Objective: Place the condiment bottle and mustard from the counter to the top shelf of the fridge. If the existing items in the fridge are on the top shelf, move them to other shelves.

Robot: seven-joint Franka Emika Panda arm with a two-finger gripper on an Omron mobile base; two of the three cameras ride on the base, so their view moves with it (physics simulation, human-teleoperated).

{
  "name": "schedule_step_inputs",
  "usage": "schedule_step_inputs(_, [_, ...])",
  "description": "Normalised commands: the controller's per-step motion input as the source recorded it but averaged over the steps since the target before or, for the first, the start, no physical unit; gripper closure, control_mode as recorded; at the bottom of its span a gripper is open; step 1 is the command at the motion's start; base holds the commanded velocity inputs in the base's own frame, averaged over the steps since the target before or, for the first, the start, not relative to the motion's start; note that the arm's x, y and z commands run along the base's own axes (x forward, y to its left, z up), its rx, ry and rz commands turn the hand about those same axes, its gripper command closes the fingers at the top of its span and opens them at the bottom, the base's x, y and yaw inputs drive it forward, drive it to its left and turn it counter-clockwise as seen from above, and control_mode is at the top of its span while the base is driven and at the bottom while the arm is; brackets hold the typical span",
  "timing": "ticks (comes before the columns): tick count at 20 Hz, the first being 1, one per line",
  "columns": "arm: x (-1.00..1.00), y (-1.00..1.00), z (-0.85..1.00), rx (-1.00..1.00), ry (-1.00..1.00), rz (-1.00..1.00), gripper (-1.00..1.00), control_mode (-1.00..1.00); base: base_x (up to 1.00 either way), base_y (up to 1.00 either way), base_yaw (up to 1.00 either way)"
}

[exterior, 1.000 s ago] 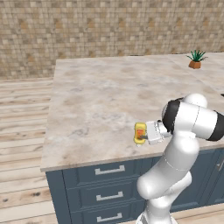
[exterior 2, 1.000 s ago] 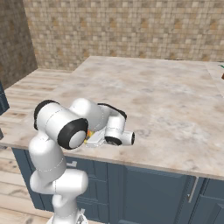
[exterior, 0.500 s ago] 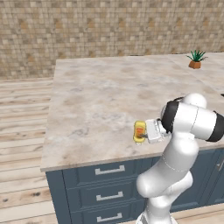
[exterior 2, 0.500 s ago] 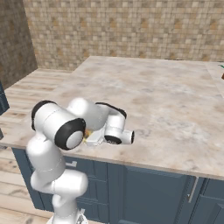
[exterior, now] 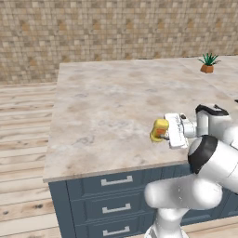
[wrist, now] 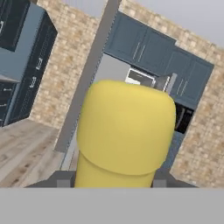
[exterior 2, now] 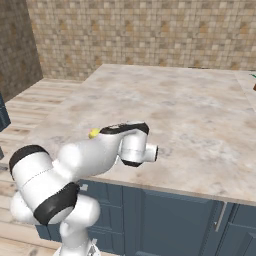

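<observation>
Gripping the mustard in the pincer, clenched on it and holding it just above the near part of the worktop, tipped sideways. Judging the job as well along: mustard picked up but not yet carried to the fridge, with no other bottle left on the worktop and the shelf still to reach.

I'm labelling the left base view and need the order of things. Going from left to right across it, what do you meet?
Bare wooden floor → counter → mustard → gripper holding it → small potted plant at the far right corner.
</observation>
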Motion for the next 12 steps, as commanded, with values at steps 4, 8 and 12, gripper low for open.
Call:
schedule_step_inputs(4, [-0.97, 0.34, 1.0, -0.13, -0.3, -0.01, 1.0, -1.0, 0.0, 0.0, 0.0])
schedule_step_inputs(8, [-0.81, 0.59, 1.0, -0.2, -0.27, 0.0, 1.0, -1.0, 0.0, 0.0, 0.0])
schedule_step_inputs(12, [-0.79, 0.36, 1.0, -0.18, -0.29, 0.0, 1.0, -1.0, 0.0, 0.0, 0.0])
